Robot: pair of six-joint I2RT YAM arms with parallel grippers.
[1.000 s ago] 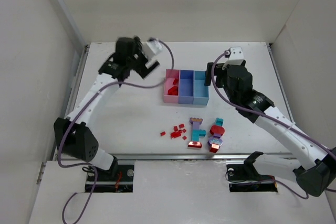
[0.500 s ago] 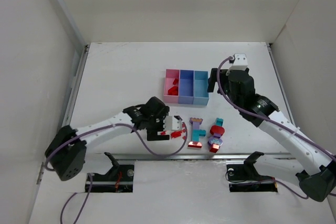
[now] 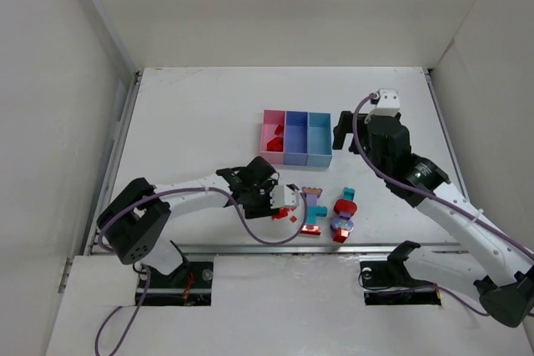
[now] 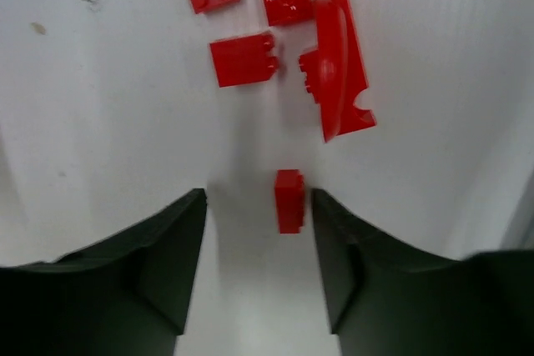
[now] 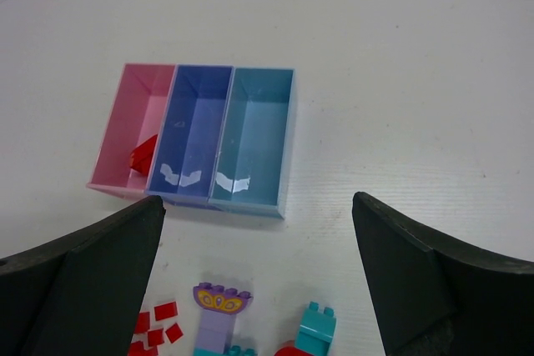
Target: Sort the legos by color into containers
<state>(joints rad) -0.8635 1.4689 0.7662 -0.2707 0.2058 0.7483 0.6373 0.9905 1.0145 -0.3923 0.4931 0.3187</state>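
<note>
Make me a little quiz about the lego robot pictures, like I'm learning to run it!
1. True or false: the purple-blue rectangular plastic bin holds a brick.
2. The small plastic brick between the fingers of the open left gripper is: A teal, B red, C purple?
3. Fill in: the sorted red bricks lie in the ___ bin.
Key: 1 false; 2 B; 3 pink bin.

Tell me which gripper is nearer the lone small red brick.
Left. The left gripper straddles the small red brick, jaws open; the right gripper hangs beside the containers, far off.
</note>
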